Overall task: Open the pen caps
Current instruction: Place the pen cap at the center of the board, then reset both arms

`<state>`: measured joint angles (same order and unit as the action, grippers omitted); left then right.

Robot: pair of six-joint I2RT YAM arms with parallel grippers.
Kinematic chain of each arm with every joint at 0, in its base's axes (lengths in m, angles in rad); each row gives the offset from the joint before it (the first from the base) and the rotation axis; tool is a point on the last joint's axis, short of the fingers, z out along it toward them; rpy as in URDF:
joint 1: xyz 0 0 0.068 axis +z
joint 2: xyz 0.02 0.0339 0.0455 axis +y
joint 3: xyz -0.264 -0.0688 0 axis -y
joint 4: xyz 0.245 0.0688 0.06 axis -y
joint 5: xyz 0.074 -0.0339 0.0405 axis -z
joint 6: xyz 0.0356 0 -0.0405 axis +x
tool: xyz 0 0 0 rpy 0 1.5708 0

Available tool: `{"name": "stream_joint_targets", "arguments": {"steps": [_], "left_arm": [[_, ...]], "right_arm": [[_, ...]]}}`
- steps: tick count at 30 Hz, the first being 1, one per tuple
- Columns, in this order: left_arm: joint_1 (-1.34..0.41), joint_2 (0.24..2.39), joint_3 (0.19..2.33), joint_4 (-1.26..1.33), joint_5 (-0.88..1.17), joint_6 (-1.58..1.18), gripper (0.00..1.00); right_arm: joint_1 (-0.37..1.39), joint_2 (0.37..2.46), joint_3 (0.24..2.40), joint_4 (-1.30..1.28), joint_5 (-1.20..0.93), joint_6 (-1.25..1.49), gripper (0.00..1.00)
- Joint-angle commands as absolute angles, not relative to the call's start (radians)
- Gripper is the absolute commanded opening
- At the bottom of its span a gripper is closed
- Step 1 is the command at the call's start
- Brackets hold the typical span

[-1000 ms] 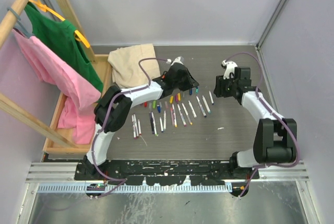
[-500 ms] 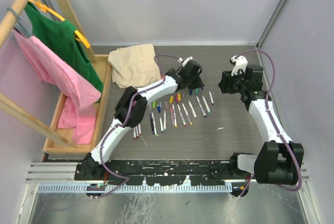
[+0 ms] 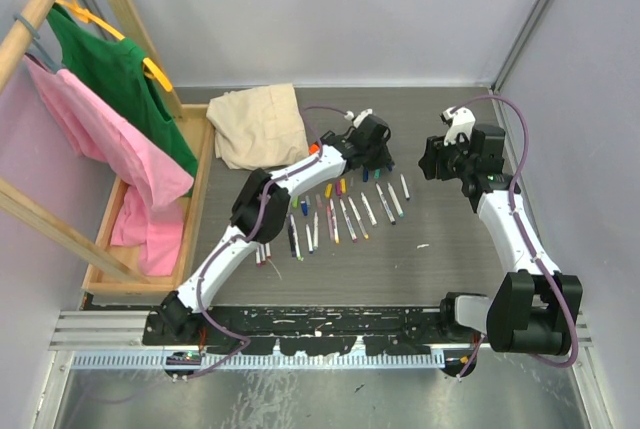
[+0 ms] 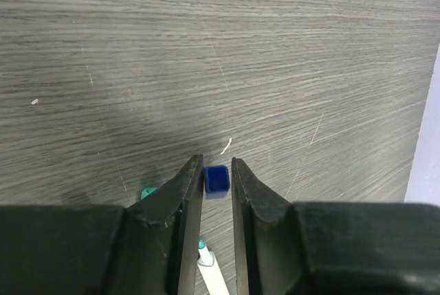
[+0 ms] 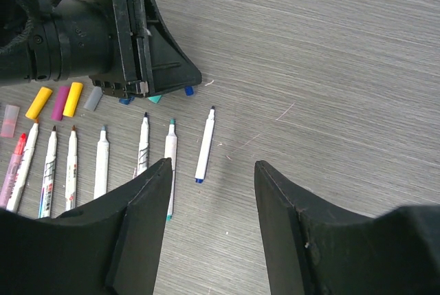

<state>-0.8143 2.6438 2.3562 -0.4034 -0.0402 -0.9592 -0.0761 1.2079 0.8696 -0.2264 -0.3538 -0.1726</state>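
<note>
1. Left gripper (image 4: pixel 216 164) is low at the table (image 4: pixel 206 40), jaws nearly together around a blue cap (image 4: pixel 216 179); firm pinch or mere bracketing cannot be told.
2. Judged purpose: setting this cap beside the teal cap (image 4: pixel 147 192), beyond the uncapped pens (image 5: pixel 102 164).
3. Right gripper (image 5: pixel 213 166) hangs spread and empty, beside the pens.
4. Cap: small, blunt-ended, glossy dark blue, off its pen.
</note>
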Motion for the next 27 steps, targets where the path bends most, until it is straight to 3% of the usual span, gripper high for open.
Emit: {"name": "stream_joint_targets", "arguments": {"steps": [1, 11, 17, 23, 27], "left_arm": [[-0.817, 2.651, 2.434, -0.407, -0.048, -0.952, 0.26], [-0.812, 2.606, 2.440, -0.414, -0.054, -0.914, 0.34], [-0.808, 2.472, 2.377, -0.398, -0.089, -0.825, 0.37], [-0.809, 2.133, 1.943, -0.134, -0.077, -0.621, 0.42], [-0.809, 1.849, 1.650, 0.019, -0.061, -0.444, 0.60]], "right_arm": [[-0.081, 1.182, 0.875, -0.200, -0.370, -0.163, 0.57], [-0.081, 1.180, 0.873, -0.199, -0.375, -0.165, 0.57], [-0.084, 1.158, 0.866, -0.203, -0.411, -0.190, 0.59], [-0.101, 1.112, 0.870, -0.237, -0.483, -0.262, 0.61], [-0.108, 1.071, 0.874, -0.263, -0.531, -0.321, 0.67]]}}
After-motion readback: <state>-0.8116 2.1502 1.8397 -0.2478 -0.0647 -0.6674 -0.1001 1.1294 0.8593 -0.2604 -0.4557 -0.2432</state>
